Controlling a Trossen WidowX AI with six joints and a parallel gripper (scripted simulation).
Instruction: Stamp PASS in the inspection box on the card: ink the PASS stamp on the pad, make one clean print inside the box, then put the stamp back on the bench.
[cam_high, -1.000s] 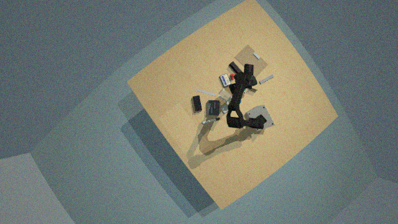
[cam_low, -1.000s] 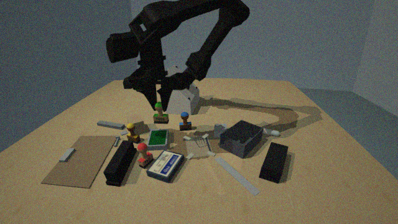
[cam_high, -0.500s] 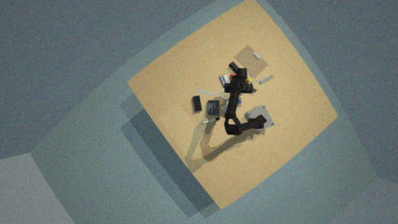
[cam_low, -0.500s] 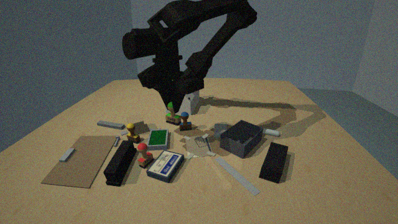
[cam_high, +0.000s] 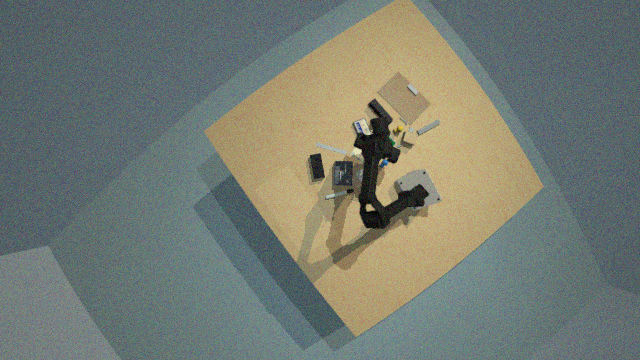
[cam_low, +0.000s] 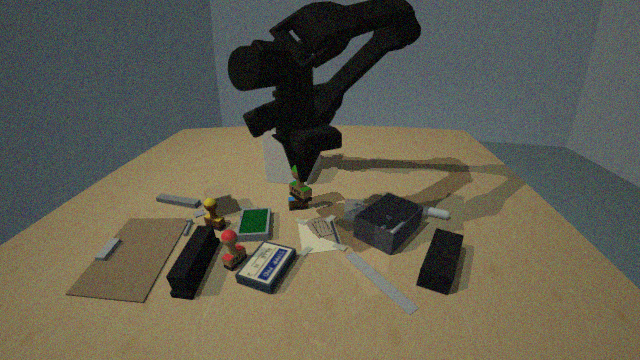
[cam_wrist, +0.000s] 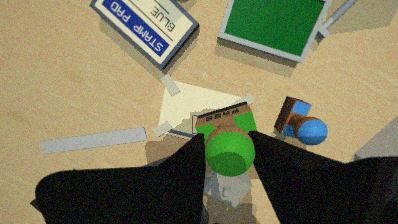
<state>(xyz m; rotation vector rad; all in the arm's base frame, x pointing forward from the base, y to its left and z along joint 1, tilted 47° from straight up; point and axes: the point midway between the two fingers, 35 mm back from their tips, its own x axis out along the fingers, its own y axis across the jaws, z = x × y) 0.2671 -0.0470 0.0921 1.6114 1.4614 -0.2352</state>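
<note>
My gripper (cam_low: 301, 178) (cam_wrist: 226, 139) is shut on the green-knobbed stamp (cam_low: 300, 190) (cam_wrist: 230, 154), holding it upright above the bench. Dark lettering shows on the stamp's side. In the wrist view the stamp overlaps the near right part of the cream card (cam_low: 312, 245) (cam_wrist: 182, 102), which is taped at its corners. Its line-drawn box (cam_low: 322, 228) shows in the exterior view but is mostly hidden in the wrist view. The open green ink pad (cam_low: 255, 221) (cam_wrist: 275, 25) lies beyond the card. The blue-knobbed stamp (cam_wrist: 311, 131) (cam_high: 384, 163) stands right of the held stamp in the wrist view.
In the exterior view, a red stamp (cam_low: 229, 236), a yellow stamp (cam_low: 210, 203), a black stapler (cam_low: 192, 262) and a closed blue stamp pad (cam_low: 267, 265) stand left of the card. A dark bin (cam_low: 387, 227), a black block (cam_low: 440, 260) and a flat strip (cam_low: 380, 281) are on its right.
</note>
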